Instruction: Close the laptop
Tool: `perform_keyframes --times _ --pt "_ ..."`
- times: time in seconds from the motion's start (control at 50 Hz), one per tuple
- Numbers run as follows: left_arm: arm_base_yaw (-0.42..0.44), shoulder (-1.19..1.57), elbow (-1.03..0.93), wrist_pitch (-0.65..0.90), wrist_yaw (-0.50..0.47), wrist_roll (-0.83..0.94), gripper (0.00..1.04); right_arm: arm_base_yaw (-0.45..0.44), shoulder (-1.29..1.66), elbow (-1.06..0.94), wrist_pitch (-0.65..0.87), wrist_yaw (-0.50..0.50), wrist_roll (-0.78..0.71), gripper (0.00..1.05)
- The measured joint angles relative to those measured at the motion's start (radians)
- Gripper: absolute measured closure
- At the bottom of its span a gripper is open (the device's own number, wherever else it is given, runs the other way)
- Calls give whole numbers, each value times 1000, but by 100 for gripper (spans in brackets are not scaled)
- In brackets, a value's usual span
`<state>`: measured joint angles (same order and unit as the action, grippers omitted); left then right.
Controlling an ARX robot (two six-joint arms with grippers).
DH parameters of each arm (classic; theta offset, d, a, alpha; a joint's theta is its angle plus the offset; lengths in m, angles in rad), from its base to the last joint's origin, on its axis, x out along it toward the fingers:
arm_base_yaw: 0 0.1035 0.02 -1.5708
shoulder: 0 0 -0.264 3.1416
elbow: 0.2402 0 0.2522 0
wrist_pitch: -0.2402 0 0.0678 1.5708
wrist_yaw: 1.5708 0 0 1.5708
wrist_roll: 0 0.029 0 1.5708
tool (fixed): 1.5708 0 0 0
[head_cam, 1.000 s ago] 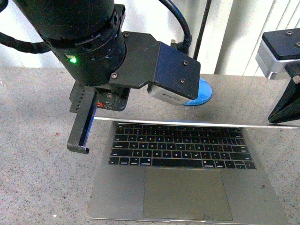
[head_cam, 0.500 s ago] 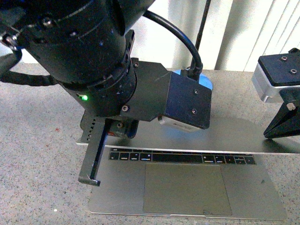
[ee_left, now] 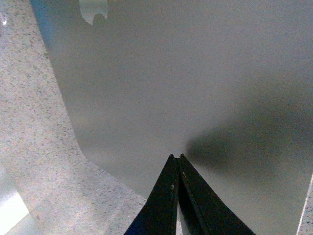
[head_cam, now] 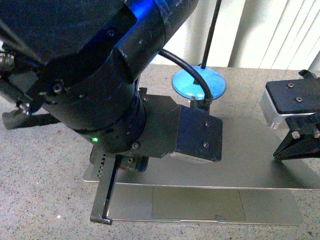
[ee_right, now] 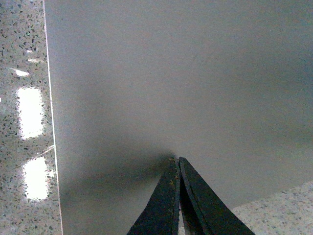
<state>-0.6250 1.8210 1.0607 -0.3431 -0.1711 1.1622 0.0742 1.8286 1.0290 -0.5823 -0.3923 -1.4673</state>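
Note:
The silver-grey laptop (head_cam: 250, 150) lies on the speckled counter with its lid lowered almost flat. Only a strip of the base with the trackpad (head_cam: 195, 202) shows below the lid's edge; keys and screen are hidden. My left gripper (head_cam: 102, 216) is shut and empty, over the lid's left end. In the left wrist view its tips (ee_left: 176, 156) press the bare lid (ee_left: 171, 73), with part of the apple logo (ee_left: 93, 10) visible. My right gripper (head_cam: 277, 156) is shut and empty, with its tips (ee_right: 176, 159) on the lid (ee_right: 171, 73) at the right end.
A blue round stand base (head_cam: 199, 82) with a thin black pole (head_cam: 212, 30) stands on the counter behind the laptop. Speckled grey counter (head_cam: 45, 200) surrounds the laptop. White vertical blinds (head_cam: 280, 30) are at the back. My large left arm (head_cam: 100, 75) blocks much of the left side.
The lid has come down from half open to nearly flat, hiding the keyboard. Both shut grippers have moved down and forward with the lid.

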Motion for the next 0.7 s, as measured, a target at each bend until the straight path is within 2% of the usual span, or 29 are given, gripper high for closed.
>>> perform_keyframes --times 0.42,0.7 --pt "-27 64 -118 94 35 -54 101 33 65 -139 139 10 25 102" --pt "-27 53 -134 91 36 -61 101 45 63 -149 140 -2 39 102"
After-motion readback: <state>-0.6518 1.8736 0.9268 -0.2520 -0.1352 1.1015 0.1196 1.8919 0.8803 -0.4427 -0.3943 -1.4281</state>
